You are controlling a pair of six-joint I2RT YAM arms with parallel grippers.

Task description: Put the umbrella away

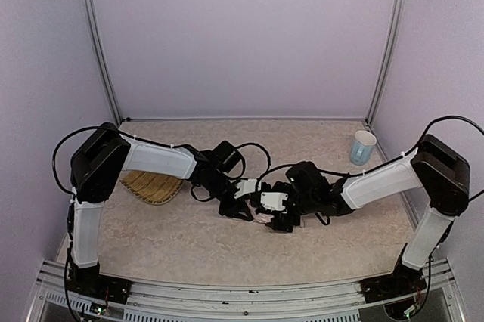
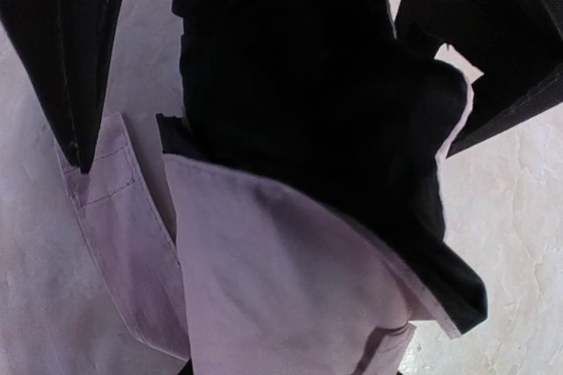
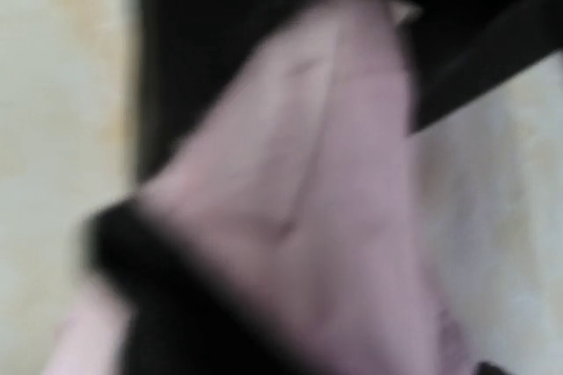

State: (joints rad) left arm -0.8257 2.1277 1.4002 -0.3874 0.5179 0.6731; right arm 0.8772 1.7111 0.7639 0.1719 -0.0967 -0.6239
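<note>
The umbrella [image 2: 281, 278] lies folded on the table between the two arms. In the left wrist view it is a bundle of pale pink fabric with black lining and a pink strap tab [image 2: 110, 190]. My left gripper [image 1: 236, 207] is shut on this bundle, one dark finger [image 2: 70, 67] on each side of it. From above, only a sliver of pink umbrella [image 1: 261, 218] shows under the grippers. My right gripper [image 1: 278, 220] hovers right over the other end with its jaws open. Its wrist view is blurred and filled with pink umbrella fabric [image 3: 334, 216].
A yellow woven tray [image 1: 151, 186] lies at the left, partly under the left arm. A light blue cup [image 1: 363, 147] stands at the back right by the frame post. Walls close the table on three sides.
</note>
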